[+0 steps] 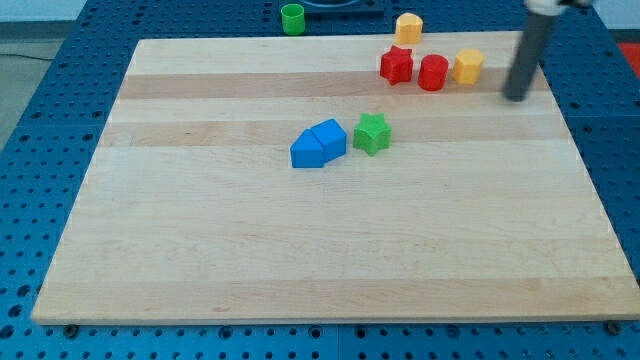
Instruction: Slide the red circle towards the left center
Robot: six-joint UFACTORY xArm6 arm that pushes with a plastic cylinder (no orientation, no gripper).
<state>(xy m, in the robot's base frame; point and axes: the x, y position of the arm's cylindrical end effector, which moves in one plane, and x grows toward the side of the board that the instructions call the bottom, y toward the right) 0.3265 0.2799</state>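
The red circle (433, 73) is a short red cylinder near the view's top right of the wooden board (330, 240). A red star-like block (396, 64) sits just to its left and a yellow block (468, 66) touches or nearly touches its right side. My tip (515, 97) is the lower end of the dark rod, to the right of the yellow block and a little lower, apart from all blocks.
A yellow heart-like block (408, 27) lies at the board's top edge. A green cylinder (292, 18) stands off the board at the top. Two blue blocks (318, 144) sit together mid-board with a green star (371, 133) to their right.
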